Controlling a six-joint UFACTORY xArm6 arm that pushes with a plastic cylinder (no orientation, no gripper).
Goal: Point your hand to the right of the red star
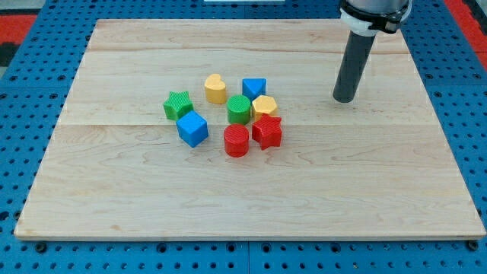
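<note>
The red star (pixel 267 132) lies near the middle of the wooden board (pixel 114 190), at the right end of a cluster of blocks. A red cylinder (pixel 237 141) touches its left side and a yellow hexagon (pixel 264 106) sits just above it. My tip (pixel 344 99) is on the board to the upper right of the star, well apart from it and from all blocks.
The cluster also holds a green cylinder (pixel 239 109), a blue triangle (pixel 254 88), a yellow heart (pixel 215 88), a green star (pixel 178 105) and a blue cube (pixel 192 129). Blue pegboard (pixel 30 91) surrounds the board.
</note>
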